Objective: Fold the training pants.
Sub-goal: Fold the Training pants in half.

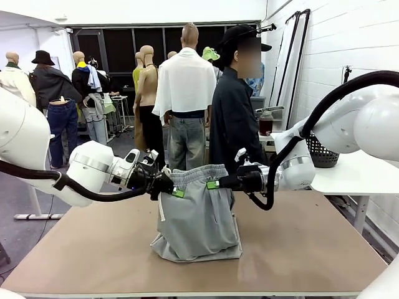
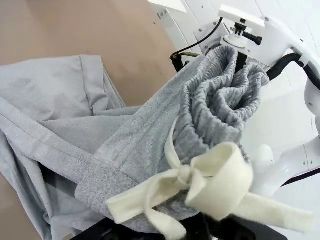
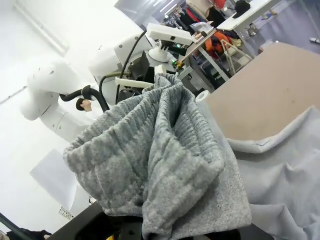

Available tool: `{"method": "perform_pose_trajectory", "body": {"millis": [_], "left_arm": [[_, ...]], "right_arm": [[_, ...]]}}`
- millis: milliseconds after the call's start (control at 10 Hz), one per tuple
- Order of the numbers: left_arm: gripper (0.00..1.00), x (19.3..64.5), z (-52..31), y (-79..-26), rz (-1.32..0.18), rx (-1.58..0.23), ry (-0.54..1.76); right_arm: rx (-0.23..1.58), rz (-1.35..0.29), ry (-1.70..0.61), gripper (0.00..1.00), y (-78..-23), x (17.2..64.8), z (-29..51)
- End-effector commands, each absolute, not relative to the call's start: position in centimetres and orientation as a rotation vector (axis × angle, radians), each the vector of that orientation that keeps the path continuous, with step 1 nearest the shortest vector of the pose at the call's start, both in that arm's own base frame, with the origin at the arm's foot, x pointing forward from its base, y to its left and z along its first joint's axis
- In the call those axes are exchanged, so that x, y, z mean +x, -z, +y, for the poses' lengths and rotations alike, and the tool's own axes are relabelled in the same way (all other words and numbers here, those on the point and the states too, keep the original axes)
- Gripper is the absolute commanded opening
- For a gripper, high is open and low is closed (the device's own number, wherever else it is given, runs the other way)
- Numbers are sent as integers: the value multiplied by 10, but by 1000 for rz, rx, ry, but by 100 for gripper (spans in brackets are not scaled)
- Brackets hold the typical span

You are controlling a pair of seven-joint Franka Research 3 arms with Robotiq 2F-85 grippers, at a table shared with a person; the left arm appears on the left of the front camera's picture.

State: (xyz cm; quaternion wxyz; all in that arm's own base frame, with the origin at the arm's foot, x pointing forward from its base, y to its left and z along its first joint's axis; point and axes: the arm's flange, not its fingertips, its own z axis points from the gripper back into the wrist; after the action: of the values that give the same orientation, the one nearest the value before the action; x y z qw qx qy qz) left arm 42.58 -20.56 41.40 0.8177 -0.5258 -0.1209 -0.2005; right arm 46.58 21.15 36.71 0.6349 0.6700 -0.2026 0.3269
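The training pants [image 1: 198, 215] hang above the middle of the brown desk [image 1: 299, 243], held up by their gathered waistband between the two arms, with the lower part of the legs crumpled on the desk surface below. The left hand [image 1: 174, 191] is pressed shut on the waistband's left end, its green pads showing against the grey cloth, and the right hand [image 1: 215, 184] is pinched shut on the right end. In the left wrist view the white drawstring [image 2: 200, 187] is tied in a bow right at the bunched waistband, close to the camera. A person [image 1: 234, 115] in dark clothing stands at the far side of the desk, behind the pants.
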Motion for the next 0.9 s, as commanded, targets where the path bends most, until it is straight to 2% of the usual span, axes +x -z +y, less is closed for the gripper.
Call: {"method": "perform_pose_trajectory", "body": {"millis": [0,300,800], "left_arm": [[0,432,-195,-417,-241,-1104,411],[0,455,-207,-402,-205,-1048,377],[0,490,-214,-367,-148,-1054,276]], "right_arm": [[1547,-471,-663,0,-368,472,208],[1519,-416,-567,0,-349,487,204],[1523,-302,-438,0,-313,513,199]]}}
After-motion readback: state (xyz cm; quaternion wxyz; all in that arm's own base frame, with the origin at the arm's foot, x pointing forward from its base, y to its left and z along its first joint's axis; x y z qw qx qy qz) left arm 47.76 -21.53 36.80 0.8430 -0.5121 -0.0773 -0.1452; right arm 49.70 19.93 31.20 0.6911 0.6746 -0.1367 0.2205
